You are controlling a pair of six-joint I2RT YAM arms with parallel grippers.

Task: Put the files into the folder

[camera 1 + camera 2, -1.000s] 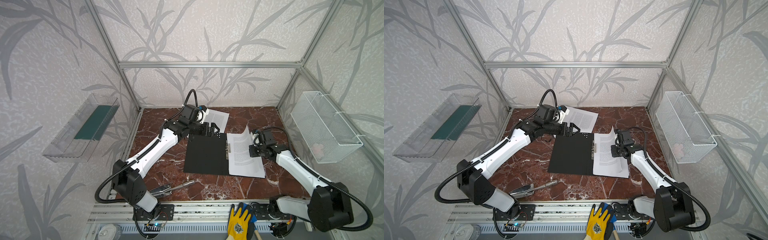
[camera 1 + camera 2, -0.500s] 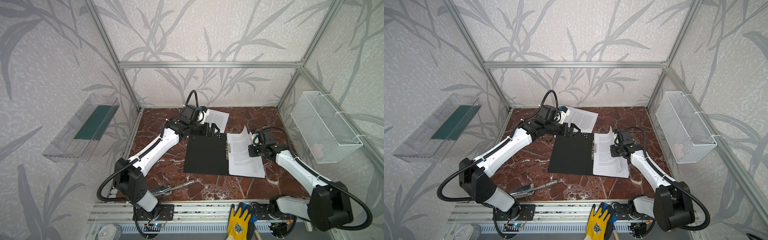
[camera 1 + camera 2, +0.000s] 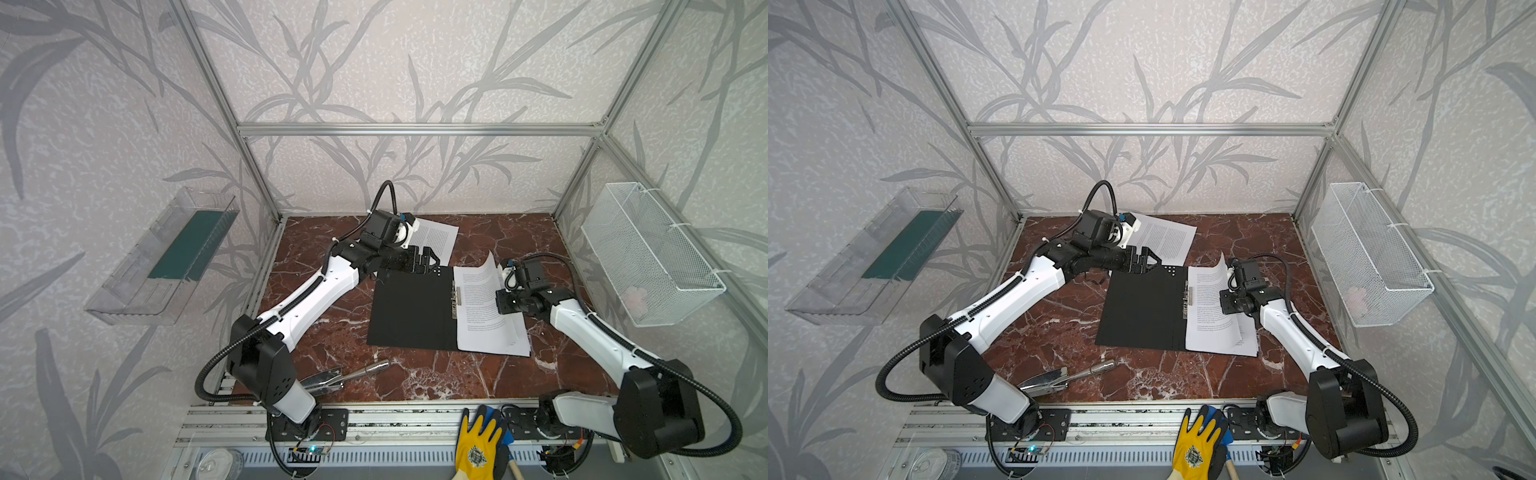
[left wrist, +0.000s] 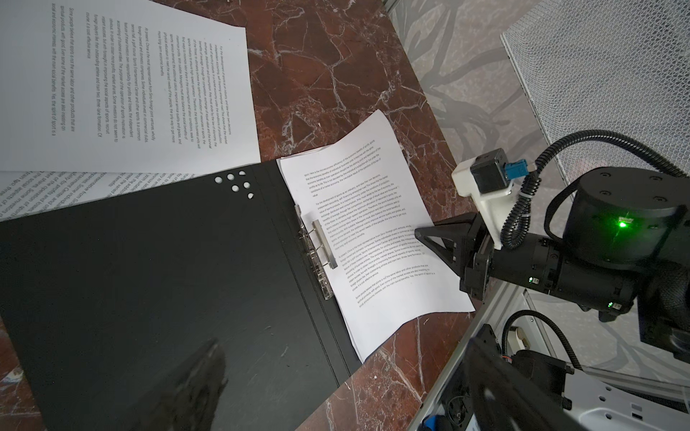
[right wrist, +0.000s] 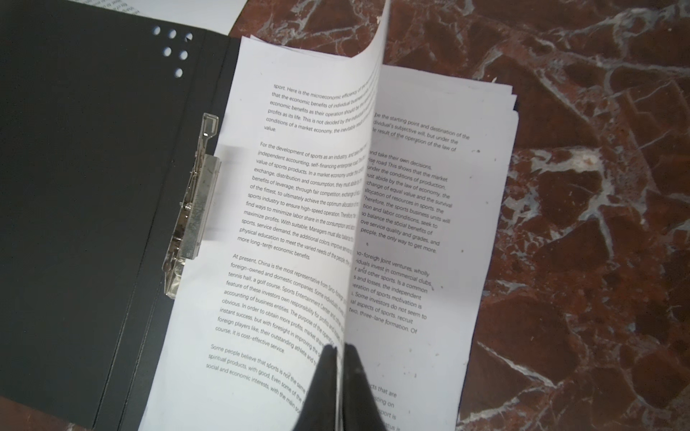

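while the folder [image 3: 409, 311] lies open on the tabletop [image 3: 415, 378], black inside up, the files [image 3: 490, 328] sit stacked on its right half beside the spine clip [image 5: 194, 209]. the right tool [image 5: 339, 352] is pinched on the lifted edge of the top sheet [image 5: 298, 224], which curls upward. the left tool [image 3: 430, 261] hangs spread wide over the folder's far left corner.

The red-brown marbled table [image 3: 490, 374] carries an open folder [image 3: 409, 311] (black inside facing up) at its middle, loose printed sheets [image 3: 436, 239] at the back, partly under the folder's far edge, and a metal tool [image 3: 345, 374] near the front left.
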